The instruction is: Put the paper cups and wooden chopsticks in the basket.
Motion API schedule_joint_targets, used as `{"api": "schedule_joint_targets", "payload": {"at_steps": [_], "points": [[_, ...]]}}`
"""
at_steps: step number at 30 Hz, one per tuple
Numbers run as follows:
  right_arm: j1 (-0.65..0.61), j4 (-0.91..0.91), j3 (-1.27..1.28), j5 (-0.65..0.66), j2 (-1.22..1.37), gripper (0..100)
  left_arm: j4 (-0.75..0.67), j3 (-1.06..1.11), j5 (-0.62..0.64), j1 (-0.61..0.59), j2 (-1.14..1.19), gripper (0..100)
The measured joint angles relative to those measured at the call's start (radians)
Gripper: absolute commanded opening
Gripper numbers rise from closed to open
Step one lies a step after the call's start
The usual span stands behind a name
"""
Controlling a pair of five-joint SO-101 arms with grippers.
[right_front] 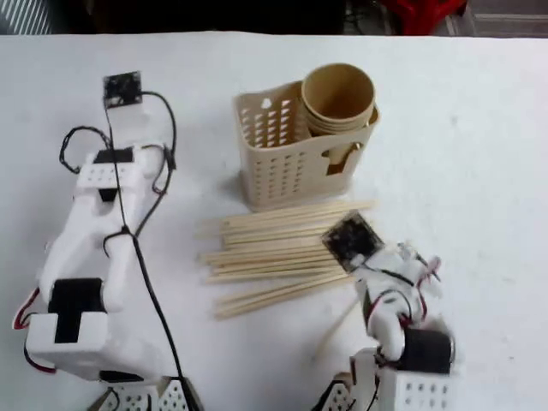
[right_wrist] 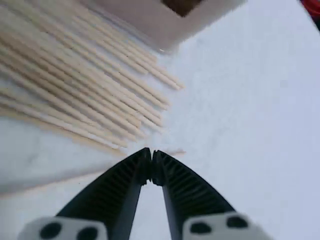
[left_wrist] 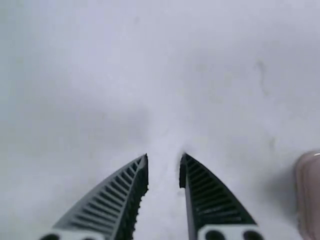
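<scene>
Nearest the arms' bases, on the white worktop [right_front: 462,128], the right jaws are pressed together at their tips, low over the surface and just beside the near edge of the wooden chopsticks [right_wrist: 85,85]. A single chopstick [right_front: 336,330] lies apart from the pile. In the right wrist view a pale stick runs close by those tips, and we cannot tell whether it is pinched. The left jaws, well apart from the task's things, stand slightly spread over bare worktop and hold nothing.

Farther out, the pile lies loosely fanned between the right arm and the basket [right_front: 282,171], its far sticks just beside the basket's foot. The sticks are slender, pale and plain. We judge them light, stiff and smooth, apt to roll or slip from a pinch. A hold across the middle of a few at once should keep them level, while one near an end would let them droop and scatter.

Farthest, the cream basket stands upright, its walls pierced with slots. The tan paper cups [right_front: 338,98] sit nested inside one end of it. We judge them light and easily crushed, best held gently by the rim.
</scene>
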Motion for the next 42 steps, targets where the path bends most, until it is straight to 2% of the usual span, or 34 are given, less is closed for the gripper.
{"api": "schedule_joint_targets", "payload": {"at_steps": [2,5,12,16,19,25,28,34,39,42], "points": [[-0.054,0.083,-0.098,0.069,0.158,1.9,-0.003,0.0,-0.006,0.0,0.0,13],[-0.092,0.144,-0.222,0.015,0.404,1.8,-0.003,0.0,-0.017,0.0,0.0,13],[-0.092,0.058,-0.322,-0.493,0.815,1.9,-0.003,0.0,-0.017,0.0,0.0,13],[-0.049,-0.052,-0.322,-0.617,0.959,11.0,-0.003,0.0,-0.017,0.0,0.0,13],[-0.037,-0.078,-0.322,-0.651,1.066,17.3,-0.003,0.0,-0.017,0.0,0.0,13],[-0.02,-0.138,-0.333,-0.77,1.284,13.9,-0.003,0.0,-0.017,0.0,0.0,13],[-0.018,-0.161,-0.361,-0.781,1.363,13.8,-0.003,0.0,-0.017,0.0,0.0,13],[-0.017,-0.175,-0.359,-0.786,1.359,13.4,-0.003,0.0,-0.017,0.0,0.0,13],[0.038,-0.176,-0.358,-0.795,1.344,4.3,-0.003,0.0,-0.017,0.0,0.0,13],[0.084,-0.18,-0.353,-0.795,1.344,3.1,-0.003,0.0,-0.017,0.0,0.0,13]]}}
